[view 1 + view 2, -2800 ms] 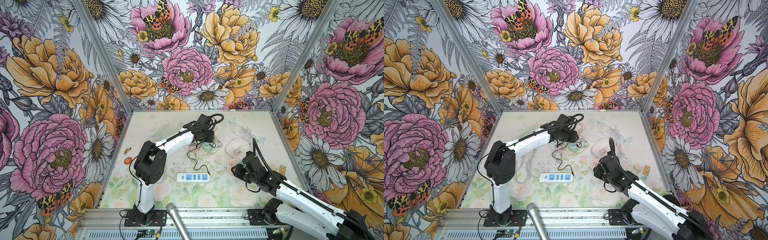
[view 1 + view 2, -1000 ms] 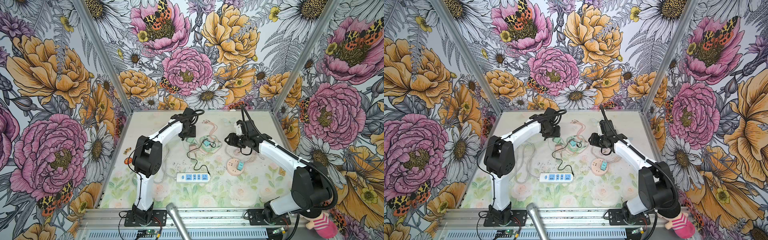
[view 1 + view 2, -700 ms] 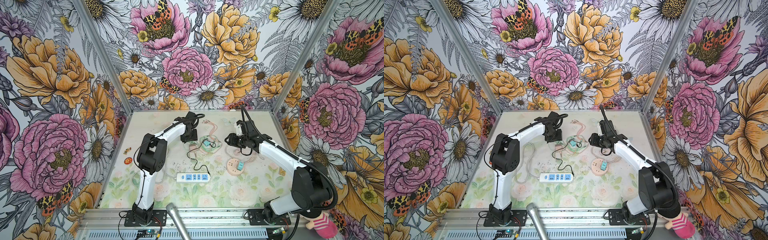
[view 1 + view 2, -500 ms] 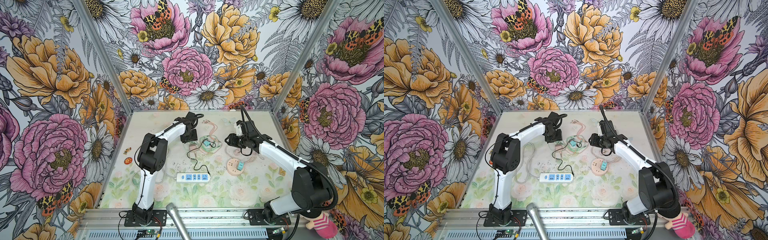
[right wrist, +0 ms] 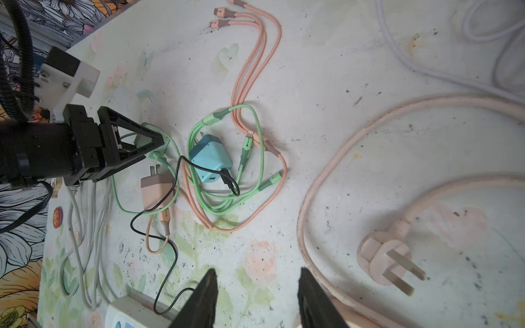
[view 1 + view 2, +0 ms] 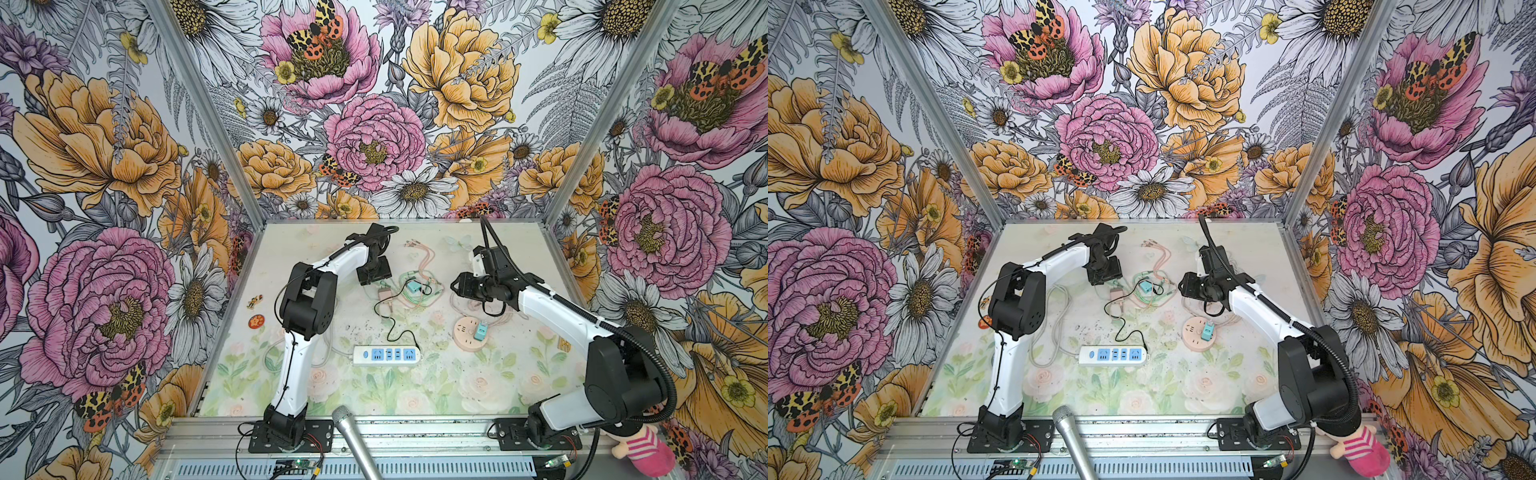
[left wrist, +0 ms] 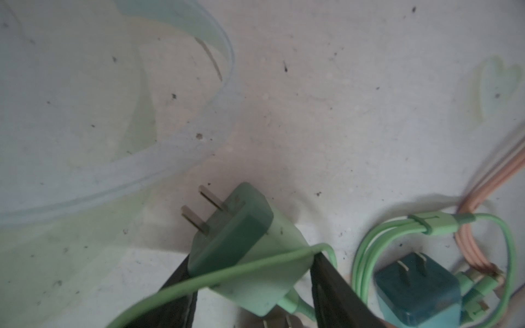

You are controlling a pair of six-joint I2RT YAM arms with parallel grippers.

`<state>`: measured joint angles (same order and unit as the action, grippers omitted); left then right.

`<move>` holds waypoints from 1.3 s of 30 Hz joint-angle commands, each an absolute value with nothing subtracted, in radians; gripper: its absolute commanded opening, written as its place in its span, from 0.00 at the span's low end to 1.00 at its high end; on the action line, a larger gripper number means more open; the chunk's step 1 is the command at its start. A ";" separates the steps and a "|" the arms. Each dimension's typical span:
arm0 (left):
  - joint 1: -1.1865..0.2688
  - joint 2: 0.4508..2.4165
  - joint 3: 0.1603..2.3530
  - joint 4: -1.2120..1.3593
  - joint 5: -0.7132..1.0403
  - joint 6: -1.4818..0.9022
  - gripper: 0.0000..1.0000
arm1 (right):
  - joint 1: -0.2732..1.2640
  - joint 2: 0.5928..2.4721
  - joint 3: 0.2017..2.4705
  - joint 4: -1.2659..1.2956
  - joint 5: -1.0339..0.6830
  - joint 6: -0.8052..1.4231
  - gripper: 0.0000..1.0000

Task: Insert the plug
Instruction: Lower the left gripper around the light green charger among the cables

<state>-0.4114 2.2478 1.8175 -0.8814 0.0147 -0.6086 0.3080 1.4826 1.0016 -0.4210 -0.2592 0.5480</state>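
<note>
Mint plug [image 7: 255, 255], blue plug [image 5: 211, 162], pink cables [image 5: 247, 65], floral table [image 6: 457, 386]

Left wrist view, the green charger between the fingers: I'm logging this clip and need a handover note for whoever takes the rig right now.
Left gripper: jaws stand either side of the green charger, prongs pointing away from the wrist. Whether they pinch it is unclear.
Right gripper: open and empty, hovering near the pink plug.
Power strip: front centre, and its outlets look empty. The round pink socket to its right has a teal adapter in it.
Done: the left gripper is positioned around the charger.
Left: secure the grip, carry the charger to the strip, insert it.
</note>
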 commanded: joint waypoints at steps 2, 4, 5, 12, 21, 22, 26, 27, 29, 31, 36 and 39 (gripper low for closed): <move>-0.393 2.277 1.873 -0.872 0.010 -0.639 0.63 | 0.304 1.457 1.000 -0.398 -0.255 0.531 0.47; -0.386 2.278 1.883 -0.873 0.011 -0.643 0.64 | 0.304 1.460 1.000 -0.397 -0.257 0.528 0.47; -0.382 2.282 1.887 -0.873 0.016 -0.644 0.64 | 0.304 1.460 0.999 -0.396 -0.258 0.528 0.47; -0.364 2.289 1.874 -0.876 0.023 -0.644 0.64 | 0.305 1.460 0.990 -0.388 -0.260 0.524 0.47; -0.372 2.315 1.881 -0.899 0.030 -0.619 0.62 | 0.305 1.462 0.985 -0.380 -0.262 0.519 0.47; -0.375 2.322 1.890 -0.914 0.027 -0.610 0.62 | 0.304 1.462 0.983 -0.379 -0.261 0.518 0.47; -0.391 2.316 1.894 -0.952 -0.007 -0.578 0.52 | 0.305 1.462 0.982 -0.376 -0.261 0.519 0.47; -0.392 2.313 1.889 -0.954 -0.009 -0.574 0.51 | 0.305 1.462 0.983 -0.375 -0.262 0.520 0.47; -0.392 2.309 1.880 -0.958 0.001 -0.567 0.51 | 0.305 1.463 0.983 -0.371 -0.262 0.522 0.47; -0.393 2.303 1.870 -0.960 0.002 -0.560 0.51 | 0.305 1.464 0.985 -0.368 -0.265 0.525 0.47; -0.392 2.287 1.850 -0.960 0.006 -0.555 0.57 | 0.305 1.457 0.985 -0.365 -0.275 0.527 0.47; -0.392 2.277 1.850 -0.959 0.000 -0.553 0.59 | 0.305 1.452 0.983 -0.364 -0.276 0.531 0.47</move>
<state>-0.3889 2.2944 1.8740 -0.9386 0.0151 -0.5694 0.3080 1.4811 0.9897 -0.4057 -0.2649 0.5327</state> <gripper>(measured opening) 0.583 0.472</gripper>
